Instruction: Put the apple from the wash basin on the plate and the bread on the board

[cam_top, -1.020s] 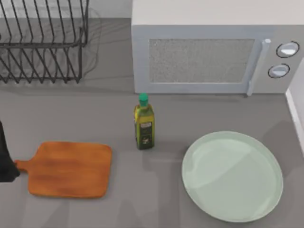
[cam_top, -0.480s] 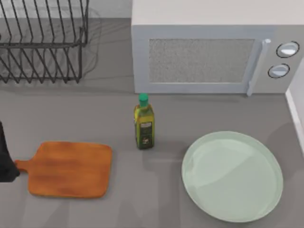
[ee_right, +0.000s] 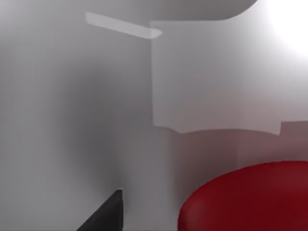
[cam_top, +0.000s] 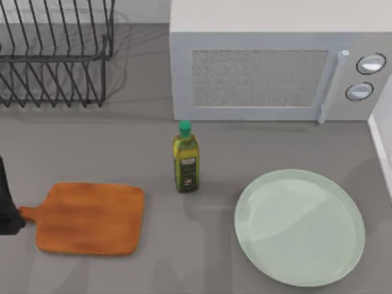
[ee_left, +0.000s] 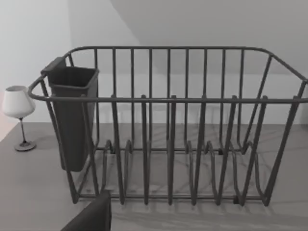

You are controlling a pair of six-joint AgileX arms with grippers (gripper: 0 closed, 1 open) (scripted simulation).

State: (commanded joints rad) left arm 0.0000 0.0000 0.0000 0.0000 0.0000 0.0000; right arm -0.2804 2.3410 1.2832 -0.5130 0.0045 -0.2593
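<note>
**Apple approach at the wash basin**

The small glossy red apple (ee_right: 250, 197) lies close beneath the right wrist camera, against pale basin walls. One dark finger (ee_right: 103, 214) of the right gripper shows beside it, not touching; whether the fingers are spread cannot be told. Across the last second, nothing on the bench has changed: the large pale mint-green plate (cam_top: 300, 228) and the orange-brown wooden cutting board (cam_top: 89, 218) remain bare. Both placements are therefore outstanding. The left arm (cam_top: 6, 205) is parked at the bench's left edge, facing the dark wire dish rack (ee_left: 168, 125).
</note>
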